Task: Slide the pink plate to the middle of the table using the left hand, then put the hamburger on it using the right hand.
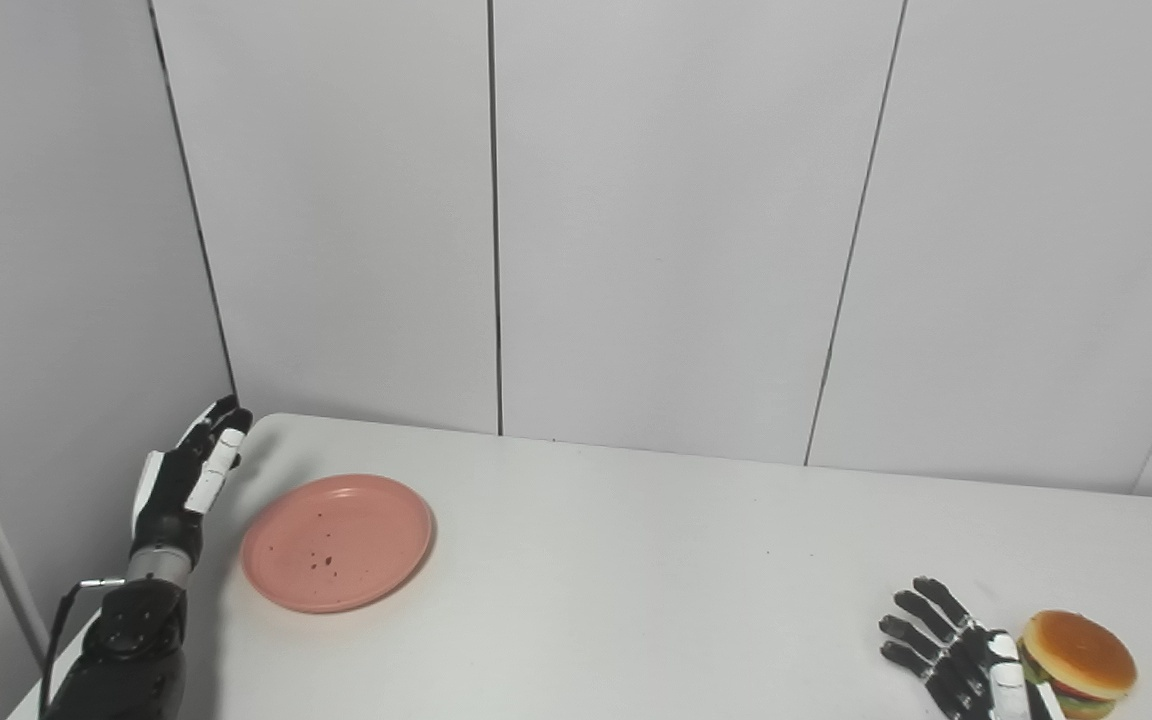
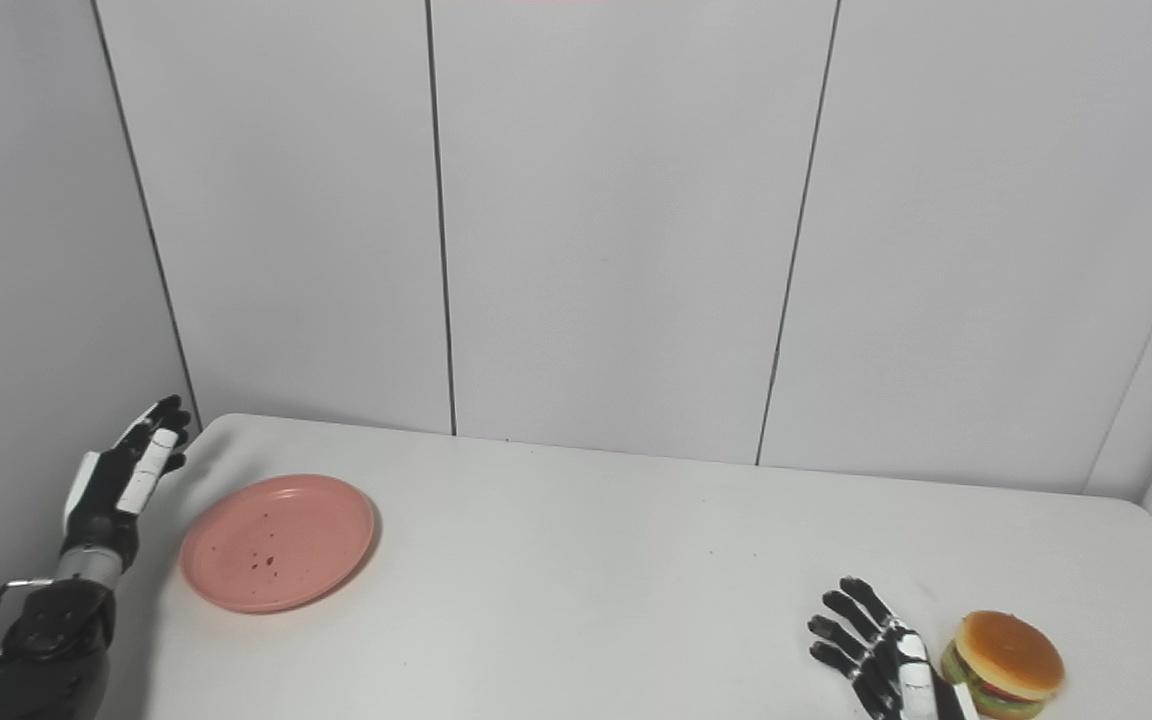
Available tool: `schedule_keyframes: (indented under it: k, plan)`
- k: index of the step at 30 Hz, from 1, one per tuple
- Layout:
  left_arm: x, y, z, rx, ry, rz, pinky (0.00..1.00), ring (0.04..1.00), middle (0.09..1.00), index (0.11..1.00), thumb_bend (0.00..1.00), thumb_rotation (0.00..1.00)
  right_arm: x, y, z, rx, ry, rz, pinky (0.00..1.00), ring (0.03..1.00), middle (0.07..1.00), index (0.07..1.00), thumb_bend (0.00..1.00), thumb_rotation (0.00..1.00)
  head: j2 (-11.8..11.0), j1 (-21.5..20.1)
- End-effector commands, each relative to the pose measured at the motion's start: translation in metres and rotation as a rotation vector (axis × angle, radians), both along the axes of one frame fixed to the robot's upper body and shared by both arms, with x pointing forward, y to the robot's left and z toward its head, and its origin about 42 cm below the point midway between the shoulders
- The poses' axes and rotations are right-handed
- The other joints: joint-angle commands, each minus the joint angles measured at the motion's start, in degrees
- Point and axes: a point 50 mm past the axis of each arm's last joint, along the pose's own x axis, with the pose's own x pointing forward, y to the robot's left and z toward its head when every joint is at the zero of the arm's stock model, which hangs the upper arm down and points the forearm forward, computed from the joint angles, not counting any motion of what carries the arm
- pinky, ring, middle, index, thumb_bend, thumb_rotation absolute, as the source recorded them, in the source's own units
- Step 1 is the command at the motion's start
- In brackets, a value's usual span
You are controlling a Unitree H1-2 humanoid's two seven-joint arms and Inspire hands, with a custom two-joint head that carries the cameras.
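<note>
A: Item one, pink plate (image 1: 337,541): lower left of the frame, flat on the white table (image 1: 636,560), near the left edge, dark specks on its face. Not yet at the middle.

B: Left hand (image 1: 186,480)?

A: Raised just left of the plate, apart from it, fingers straight and close together, holding nothing. Likely posed as a flat paddle to push the rim toward centre.

B: Item two?

A: Hamburger (image 2: 1004,662): lower right corner, on the table. Right hand (image 2: 881,665) just beside it on its left, fingers spread, empty; contact cannot be told. Probably waiting its turn.

B: Any difference between views?

A: Right eye view shows the hamburger whole, with a sliver of table between it and the hand; left eye view crowds them together at the bottom edge.
</note>
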Motion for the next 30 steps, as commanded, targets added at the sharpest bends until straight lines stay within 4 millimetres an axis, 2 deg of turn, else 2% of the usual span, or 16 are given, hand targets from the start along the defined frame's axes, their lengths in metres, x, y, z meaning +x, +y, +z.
schedule_keyframes:
  k: [1,3,6,7,9,11,17,24,30]
  plan:
    - [0.014,0.010,0.036,-0.007,-0.109,-0.008,0.85,0.904,0.899,0.874,0.91,0.84,-0.028,0.000,-0.043,0.023,0.123,-0.001,0.77,0.777,0.821,0.832,0.79,0.98,0.0,0.0]
    - [0.013,0.010,0.031,-0.036,-0.100,-0.012,0.74,0.893,0.890,0.869,0.90,0.83,-0.029,0.000,-0.043,0.025,0.125,-0.002,0.77,0.780,0.828,0.837,0.79,0.98,0.3,-0.3]
    - [0.013,0.009,0.023,-0.083,-0.083,-0.011,0.78,0.890,0.885,0.854,0.88,0.81,-0.030,-0.001,-0.043,0.026,0.124,0.000,0.77,0.778,0.830,0.835,0.79,0.98,0.5,-0.4]
    - [0.013,0.009,0.020,-0.102,-0.077,-0.014,0.84,0.899,0.887,0.849,0.90,0.80,-0.030,-0.001,-0.043,0.028,0.123,0.001,0.77,0.777,0.828,0.832,0.79,0.98,0.5,-0.4]
    - [0.012,0.006,0.013,-0.128,-0.061,-0.018,0.91,0.915,0.898,0.862,0.92,0.80,-0.031,-0.001,-0.043,0.024,0.125,0.003,0.77,0.778,0.827,0.831,0.79,0.98,0.3,-0.5]
    - [0.012,0.002,0.006,-0.137,-0.039,-0.023,0.92,0.923,0.904,0.875,0.92,0.82,-0.031,0.000,-0.044,0.019,0.127,0.003,0.77,0.778,0.828,0.831,0.79,0.98,-0.1,-0.7]
    - [0.012,-0.012,-0.006,-0.123,-0.004,-0.050,0.81,0.898,0.892,0.853,0.87,0.84,-0.030,0.000,-0.045,0.015,0.127,0.001,0.76,0.776,0.827,0.831,0.79,0.98,-0.6,-0.9]
    - [0.013,-0.027,-0.019,-0.126,0.041,-0.082,0.88,0.914,0.915,0.896,0.93,0.84,-0.031,0.000,-0.045,0.014,0.126,0.000,0.76,0.769,0.818,0.827,0.78,0.98,0.0,-1.2]
    - [0.014,-0.038,-0.026,-0.126,0.057,-0.112,0.85,0.899,0.896,0.885,0.92,0.84,-0.032,0.001,-0.044,0.013,0.122,0.004,0.75,0.772,0.824,0.828,0.79,0.97,0.3,-1.4]
